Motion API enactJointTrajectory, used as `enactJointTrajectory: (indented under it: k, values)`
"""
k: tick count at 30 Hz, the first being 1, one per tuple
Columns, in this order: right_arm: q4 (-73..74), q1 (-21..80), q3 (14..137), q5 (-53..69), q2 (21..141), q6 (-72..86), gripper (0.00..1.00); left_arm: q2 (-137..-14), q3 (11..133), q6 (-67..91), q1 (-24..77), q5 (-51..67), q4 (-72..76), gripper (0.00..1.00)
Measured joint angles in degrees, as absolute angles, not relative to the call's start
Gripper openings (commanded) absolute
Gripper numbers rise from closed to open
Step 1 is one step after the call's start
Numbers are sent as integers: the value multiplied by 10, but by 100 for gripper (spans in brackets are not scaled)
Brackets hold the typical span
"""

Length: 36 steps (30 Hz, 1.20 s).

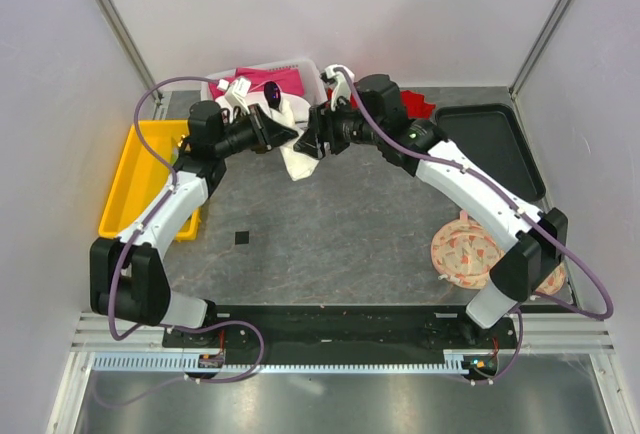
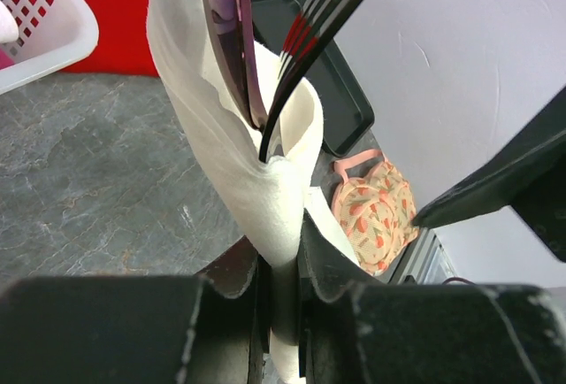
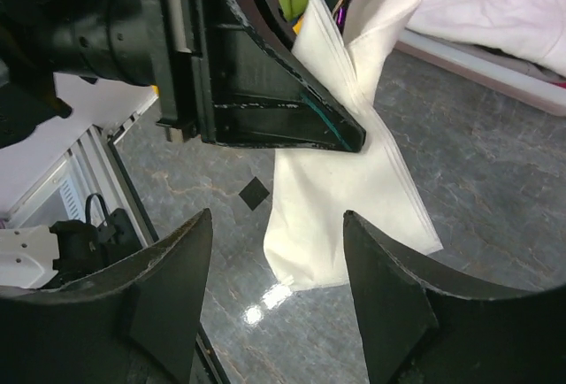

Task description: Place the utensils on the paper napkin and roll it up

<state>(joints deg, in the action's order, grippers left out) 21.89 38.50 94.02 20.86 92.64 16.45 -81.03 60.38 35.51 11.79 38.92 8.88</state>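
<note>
My left gripper (image 2: 283, 269) is clamped on the paper napkin (image 2: 234, 163), a soft, off-white, faintly fibrous sheet curled into a loose tube, held up over the mottled grey stone-look tabletop (image 2: 88, 163). A glossy purple spoon (image 2: 225, 30) and a slim dark fork (image 2: 327, 3) stand in its open end. Below the grip a flat, layered tail hangs down; I cannot tell whether it touches the tabletop. My right gripper (image 3: 279, 278) faces it — black fingers spread apart, holding nothing.

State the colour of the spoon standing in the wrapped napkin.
Glossy purple; the spoon shows best in the left wrist view, poking out of the napkin.
</note>
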Motion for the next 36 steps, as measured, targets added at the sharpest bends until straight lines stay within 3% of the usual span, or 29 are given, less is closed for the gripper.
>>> enactJointTrajectory:
  k: [8, 16, 28, 36]
  values:
    - [244, 395, 943, 179, 966, 150, 70, -797, 604, 368, 118, 402, 102, 2]
    - [246, 396, 942, 169, 967, 145, 62, -791, 602, 411, 118, 429, 142, 2]
    - [219, 392, 935, 276, 967, 156, 59, -789, 579, 483, 116, 469, 215, 2]
    - [168, 367, 905, 366, 967, 210, 41, -789, 560, 542, 116, 497, 279, 2]
